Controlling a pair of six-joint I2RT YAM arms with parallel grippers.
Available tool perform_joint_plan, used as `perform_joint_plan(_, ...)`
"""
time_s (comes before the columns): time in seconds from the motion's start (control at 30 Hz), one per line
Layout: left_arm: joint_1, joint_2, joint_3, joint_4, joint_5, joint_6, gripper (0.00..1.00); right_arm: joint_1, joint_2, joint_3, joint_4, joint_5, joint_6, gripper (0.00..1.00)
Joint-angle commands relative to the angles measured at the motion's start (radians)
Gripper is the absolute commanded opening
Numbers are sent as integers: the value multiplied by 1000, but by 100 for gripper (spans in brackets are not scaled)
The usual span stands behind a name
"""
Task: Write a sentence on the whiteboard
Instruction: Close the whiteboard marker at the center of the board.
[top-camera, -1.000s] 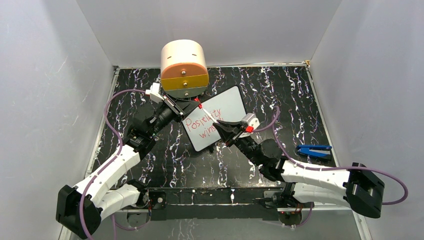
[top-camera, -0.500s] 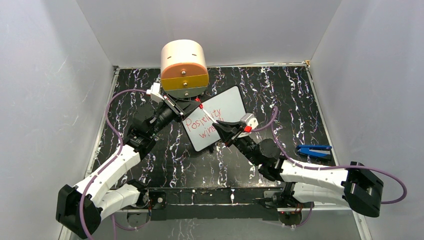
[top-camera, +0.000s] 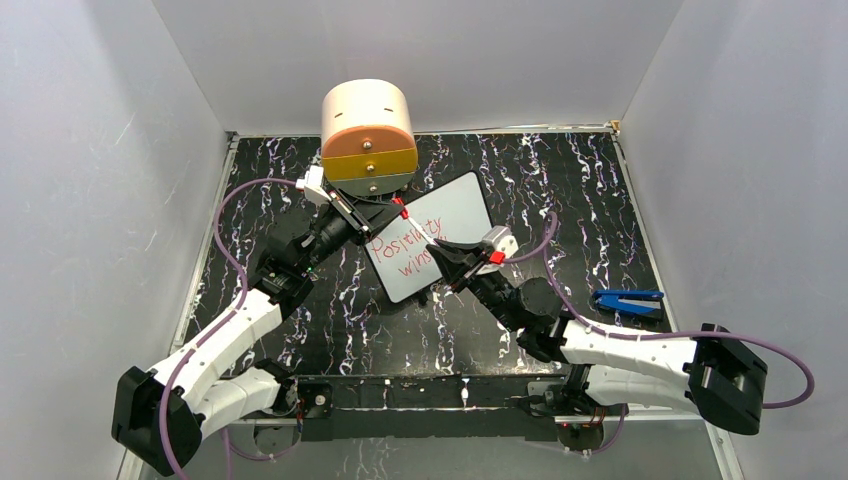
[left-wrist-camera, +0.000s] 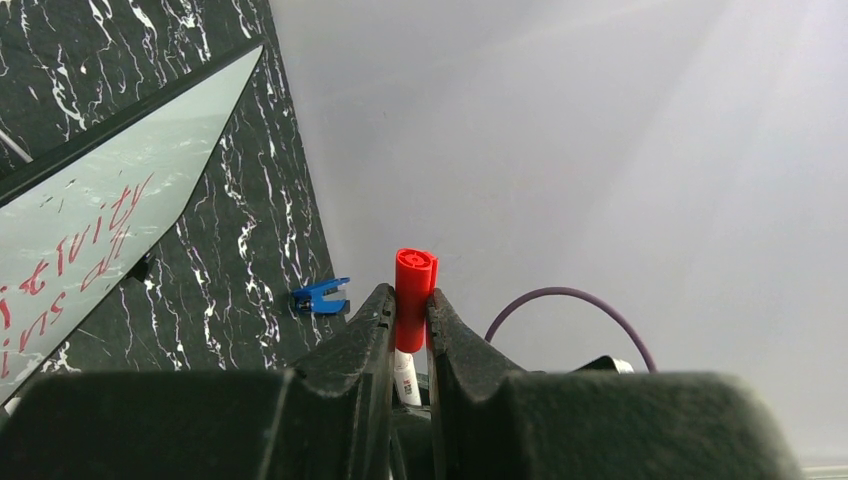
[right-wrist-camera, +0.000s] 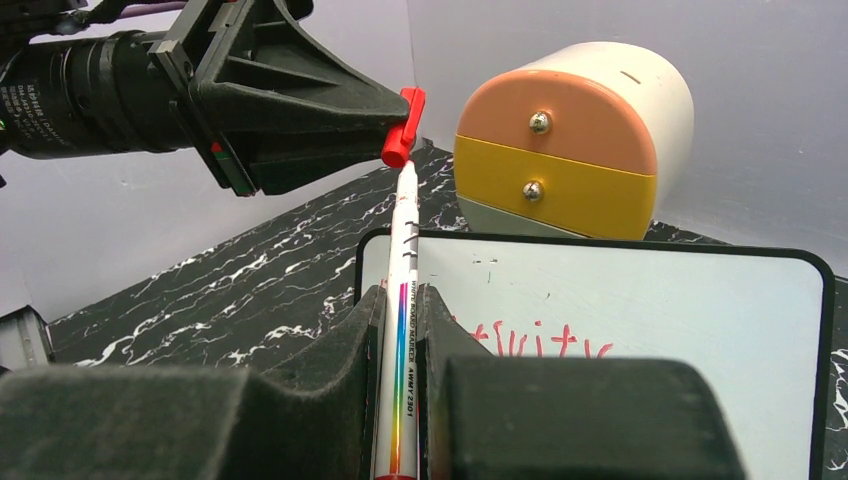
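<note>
- While both my pincers meet above the whiteboard (top-camera: 458, 205), the step in hand reads as capping the pen. The writing looks finished.
- My right pincer (right-wrist-camera: 402, 295) is clamped fully on the white marker (right-wrist-camera: 404, 230). The barrel runs out between the jaws, tip toward the cap.
- My left pincer (left-wrist-camera: 410, 298) is almost closed and pinches the red cap (left-wrist-camera: 415, 268) between its fingertips.
- Marker tip and cap mouth are touching or just apart; I cannot tell which.
- Next move, as I judge it: align the tip with the cap's axis, then push straight until it seats. A skewed push could lever the cap out of the pinch.
- The whiteboard lies on the desk (top-camera: 560, 180) near its middle, turned askew. Its far left corner is just beside the round drawer unit (top-camera: 368, 135) at the far edge.
- The sentence (top-camera: 405, 248) is red slanted handwriting in two lines. From above, "Positivity" and "wins" show and my right arm covers the rest. The left wrist view shows what reads as "all" closing the second line.
</note>
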Motion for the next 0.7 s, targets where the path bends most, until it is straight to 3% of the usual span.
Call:
perform_joint_plan(0.0, -8, -8, -2, 32, -17, 19, 0, 4, -28, 12, 58, -3, -7, 0)
perform_joint_plan(0.67, -8, 3, 24, 14, -34, 58, 0, 5, -53, 6, 38, 0, -2, 0)
